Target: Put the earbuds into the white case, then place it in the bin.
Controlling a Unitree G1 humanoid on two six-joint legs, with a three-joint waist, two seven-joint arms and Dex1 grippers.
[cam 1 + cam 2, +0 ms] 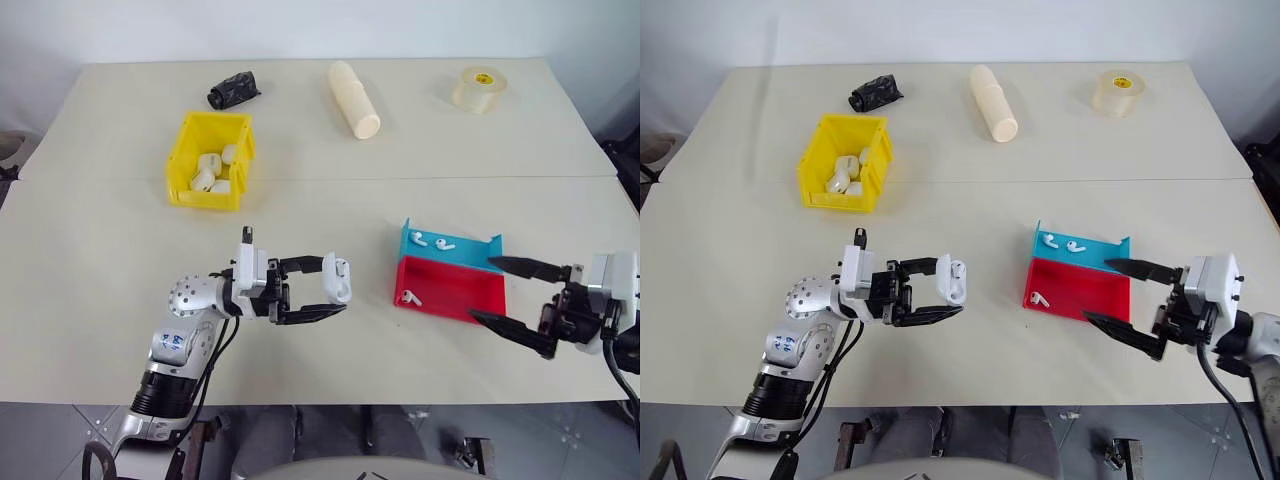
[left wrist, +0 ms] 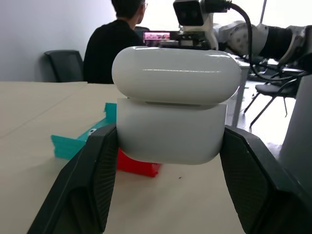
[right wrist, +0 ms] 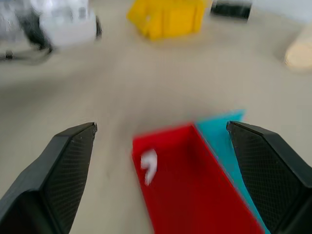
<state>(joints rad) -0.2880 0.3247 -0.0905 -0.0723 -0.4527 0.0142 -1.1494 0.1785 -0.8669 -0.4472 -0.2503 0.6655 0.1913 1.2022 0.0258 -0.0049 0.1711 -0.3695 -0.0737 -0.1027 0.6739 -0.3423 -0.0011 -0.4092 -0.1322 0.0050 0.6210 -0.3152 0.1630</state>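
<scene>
Here the left pincer [image 1: 335, 293] clamps the white case [image 1: 338, 280], lid open, above the surface [image 1: 320, 210]; the right pincer [image 1: 482, 292] gapes wide beside the red tray [image 1: 452, 290].

The small glossy white rounded plastic case [image 1: 337, 280] is hanging above the table, lid open, well apart from the bright yellow rectangular plastic bin [image 1: 238, 160], which is sitting farther back holding several white pieces. Tiny glossy white stemmed earbuds are lying in trays: two [image 1: 431, 241] in the blue one, one [image 1: 409, 297] in the red.
</scene>
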